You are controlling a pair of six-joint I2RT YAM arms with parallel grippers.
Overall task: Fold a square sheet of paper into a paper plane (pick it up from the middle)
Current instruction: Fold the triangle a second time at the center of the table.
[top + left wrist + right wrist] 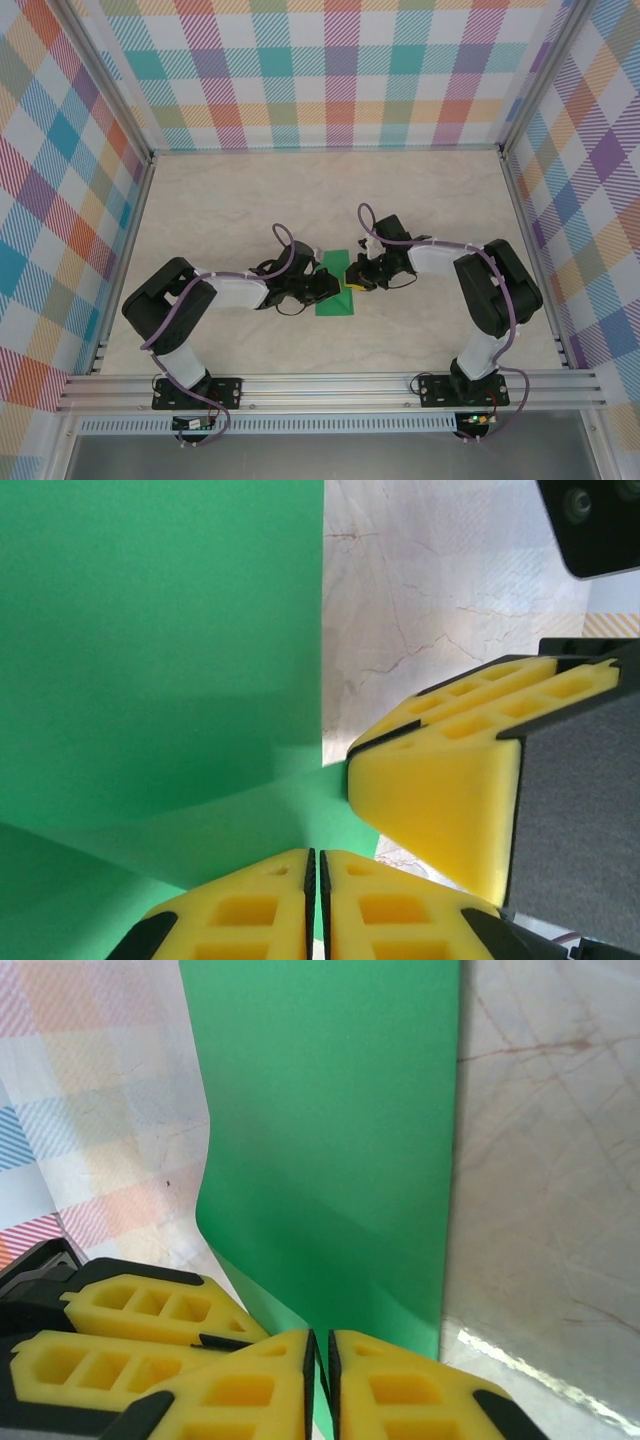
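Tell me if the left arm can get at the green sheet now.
Probably yes: the left gripper looks shut on the green sheet; the right gripper pinches it alongside, not blocking.

Left arm (235, 292), right arm (440, 258): white links, bulky black joint housings. Purple cables (281, 232) loop along each. Black bolted base plates (197, 390), lower frame. Fingers (250, 910): yellow, rectangular pockets, black backing.

No text, label or number can be read anywhere.
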